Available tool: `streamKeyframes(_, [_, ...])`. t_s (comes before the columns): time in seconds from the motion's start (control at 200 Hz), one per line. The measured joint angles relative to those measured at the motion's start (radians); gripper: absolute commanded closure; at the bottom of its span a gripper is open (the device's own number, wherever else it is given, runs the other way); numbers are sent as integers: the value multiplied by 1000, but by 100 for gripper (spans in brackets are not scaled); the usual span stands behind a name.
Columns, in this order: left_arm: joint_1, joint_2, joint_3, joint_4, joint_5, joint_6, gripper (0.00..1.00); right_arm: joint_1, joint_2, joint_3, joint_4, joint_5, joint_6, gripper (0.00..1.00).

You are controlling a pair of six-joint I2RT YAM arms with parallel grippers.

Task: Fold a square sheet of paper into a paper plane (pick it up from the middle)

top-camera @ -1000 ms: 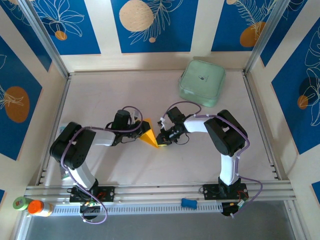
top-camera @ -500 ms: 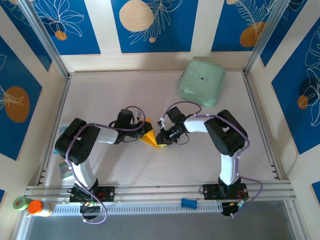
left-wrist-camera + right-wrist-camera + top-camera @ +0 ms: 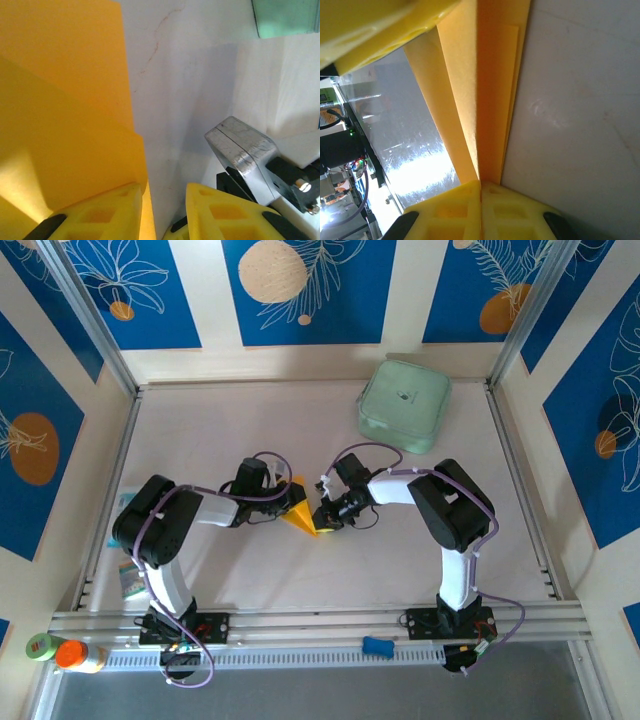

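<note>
Right gripper (image 3: pixel 481 187) is clamped: both yellow fingers (image 3: pixel 445 207) press together on the layered edge of the thin orange-yellow sheet of paper (image 3: pixel 487 100), and the folded plies fan out from the pinch. Left gripper (image 3: pixel 164 192) has its jaws apart with a clear gap. The paper's folded edge runs down against the inner face of one yellow finger (image 3: pixel 100 210), the other finger is clear of it, so no pinch on that side. Top view: the paper is a small pointed wedge mid-way across the pale surface (image 3: pixel 230 430), directly between the two grippers, tip toward the near edge. Mint-green rounded-square case (image 3: pixel 404 405) sits at the far right, well apart from the paper and both arms.
</note>
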Motion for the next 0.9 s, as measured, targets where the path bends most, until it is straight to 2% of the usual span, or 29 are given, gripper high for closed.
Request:
streamKeyframes(0.54, [1,14,7,26,4,-8,69,8,0,7,-14,16,-17,95])
streamKeyframes(0.9, [32,-44,-67,76,3,-27,72,8,0,4,-7,16,-17,95])
